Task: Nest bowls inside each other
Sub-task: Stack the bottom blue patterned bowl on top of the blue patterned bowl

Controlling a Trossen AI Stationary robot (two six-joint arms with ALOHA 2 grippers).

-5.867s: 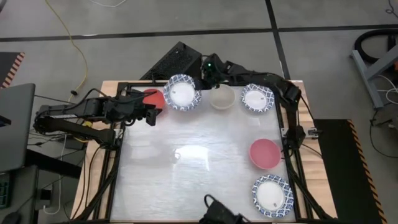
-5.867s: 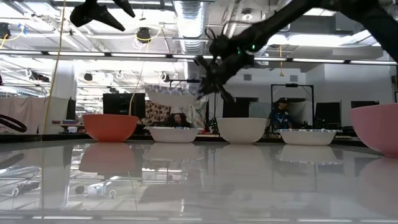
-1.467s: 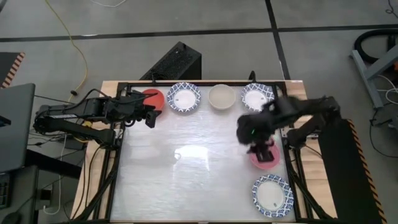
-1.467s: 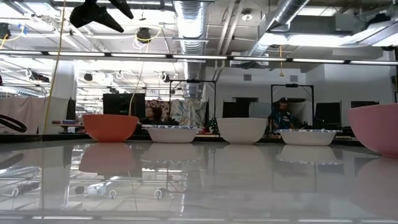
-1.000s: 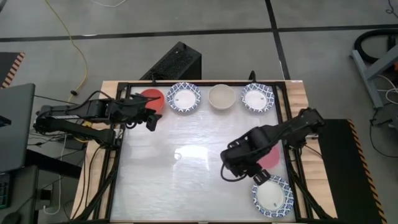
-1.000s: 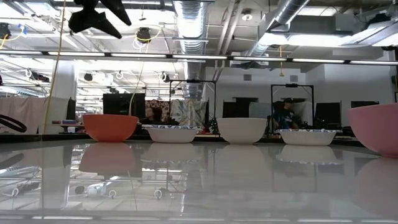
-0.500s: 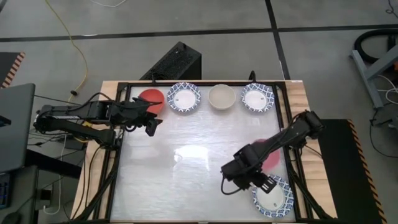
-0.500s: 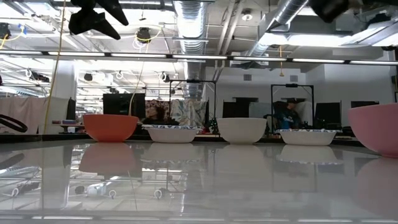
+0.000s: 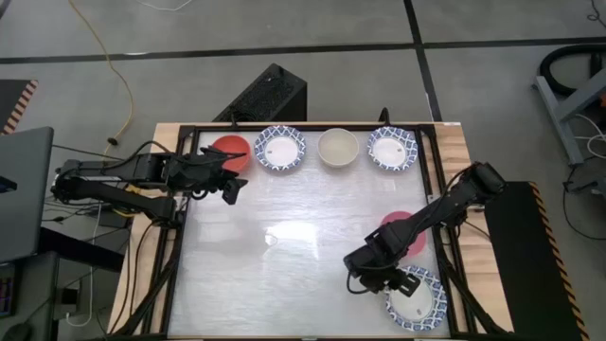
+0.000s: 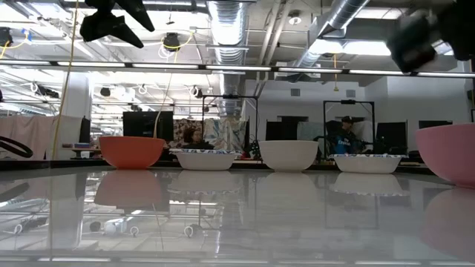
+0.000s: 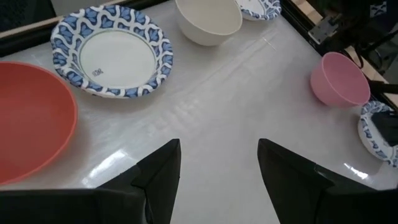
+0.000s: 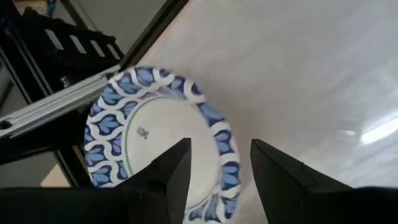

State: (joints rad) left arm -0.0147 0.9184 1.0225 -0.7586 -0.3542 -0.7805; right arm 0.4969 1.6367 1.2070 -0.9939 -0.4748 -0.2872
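moving down from the far row, the right gripper (image 9: 396, 285) now hangs with open, empty fingers over the blue-rimmed bowl (image 9: 417, 296) at lower right of the surface (image 9: 284, 246). picking it up looks next. left gripper (image 9: 230, 189) waits open by the red bowl (image 9: 230, 152).

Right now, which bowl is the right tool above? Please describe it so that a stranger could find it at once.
Start at the table's near right corner, away from the row of four bowls along the far edge. The blue-rimmed white bowl stands there, under the open right tool. Its only neighbour is the pink bowl, plain and without a pattern.
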